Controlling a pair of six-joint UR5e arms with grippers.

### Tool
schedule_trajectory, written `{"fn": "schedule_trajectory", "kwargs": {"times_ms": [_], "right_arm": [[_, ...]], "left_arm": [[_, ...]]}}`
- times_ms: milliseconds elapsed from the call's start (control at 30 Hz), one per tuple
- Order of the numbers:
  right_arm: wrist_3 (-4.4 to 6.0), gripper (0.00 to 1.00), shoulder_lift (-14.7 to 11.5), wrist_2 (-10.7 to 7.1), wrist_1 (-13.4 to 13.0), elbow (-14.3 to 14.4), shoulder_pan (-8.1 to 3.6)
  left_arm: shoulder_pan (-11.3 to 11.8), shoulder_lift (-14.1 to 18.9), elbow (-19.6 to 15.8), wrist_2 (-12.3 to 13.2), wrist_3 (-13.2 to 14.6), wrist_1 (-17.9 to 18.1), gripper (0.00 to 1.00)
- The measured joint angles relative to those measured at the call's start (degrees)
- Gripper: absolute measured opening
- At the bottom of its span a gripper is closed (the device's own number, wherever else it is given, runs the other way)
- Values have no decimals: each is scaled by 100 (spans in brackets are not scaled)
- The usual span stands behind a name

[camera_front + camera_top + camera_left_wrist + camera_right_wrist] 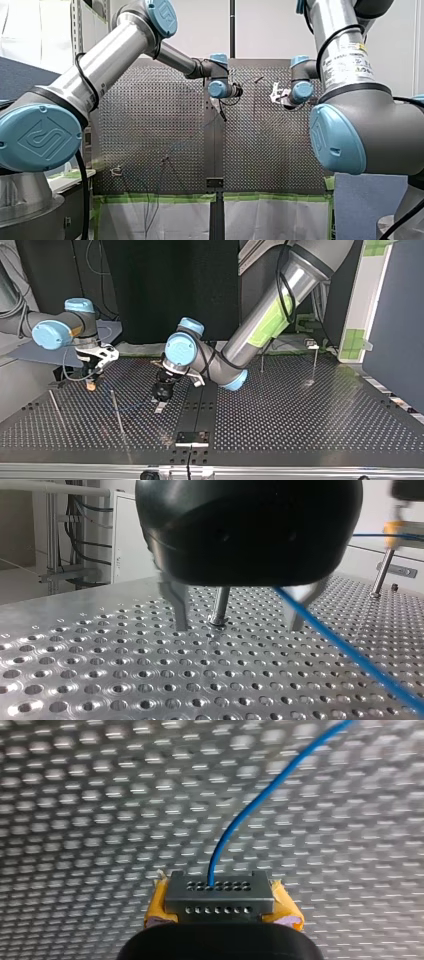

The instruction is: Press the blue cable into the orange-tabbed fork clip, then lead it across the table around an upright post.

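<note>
One blue cable (260,800) here: our right gripper's (222,906) two yellow pads (159,909) clamp its end block (220,892), and our left gripper's (239,625) two fingers (180,611) stand wide open, one post (220,602) beyond them.

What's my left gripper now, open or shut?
Open. On my left gripper, the two fingers stand apart, an upright post visible between them.

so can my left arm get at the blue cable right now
Probably yes: the left end effector hangs open low over the table, and the blue cable runs right past one finger, nothing between them; an upright post stands just ahead.
</note>
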Motion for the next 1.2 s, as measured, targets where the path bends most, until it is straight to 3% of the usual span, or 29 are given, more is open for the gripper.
{"fn": "schedule_trajectory", "kwargs": {"times_ms": [133, 433, 867, 1200], "right_arm": [[-19, 0, 198, 43, -194, 211, 20], [-152, 0, 634, 272, -287, 403, 39], [-159, 0, 1289, 498, -697, 577, -16], [-242, 0, 1448, 515, -850, 581, -48]], "left_arm": [[7, -1, -1, -2, -1, -19, 100], [18, -1, -2, -10, -4, -30, 100], [27, -1, -3, -59, -1, -31, 100], [28, -1, -3, -73, 4, -37, 100]]}}
